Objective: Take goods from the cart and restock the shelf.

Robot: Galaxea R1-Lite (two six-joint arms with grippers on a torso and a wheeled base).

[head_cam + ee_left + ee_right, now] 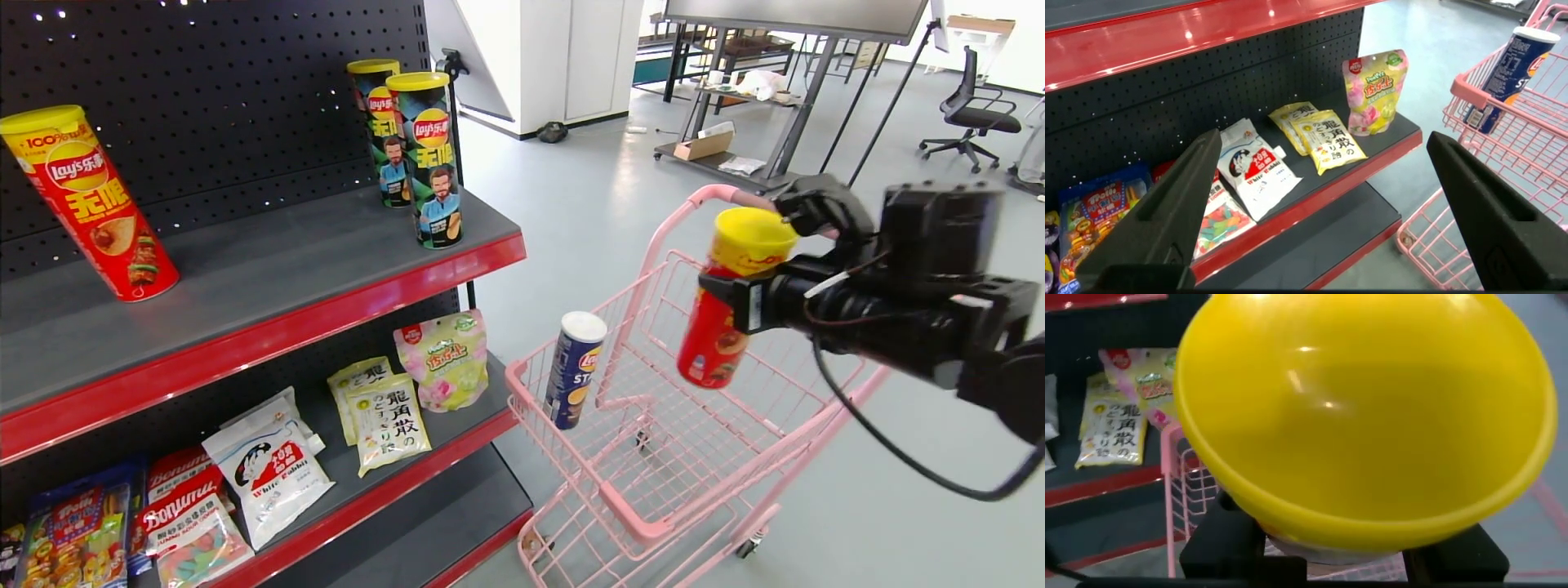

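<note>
Fingers [729,299] gripping red can [709,347], arm [898,314] above cart [524,385]

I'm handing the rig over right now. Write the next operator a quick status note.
Right gripper: jaws shut on the held red can, above the pink cart.
Left gripper: jaws open, empty, by the lower shelf.
Top shelf holds a leaning red can and two green cans.
To do: shelve the held can, then the blue can in the cart.

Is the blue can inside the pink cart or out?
Inside. The blue can leans in the pink cart's front corner, its base below the wire rim.
</note>
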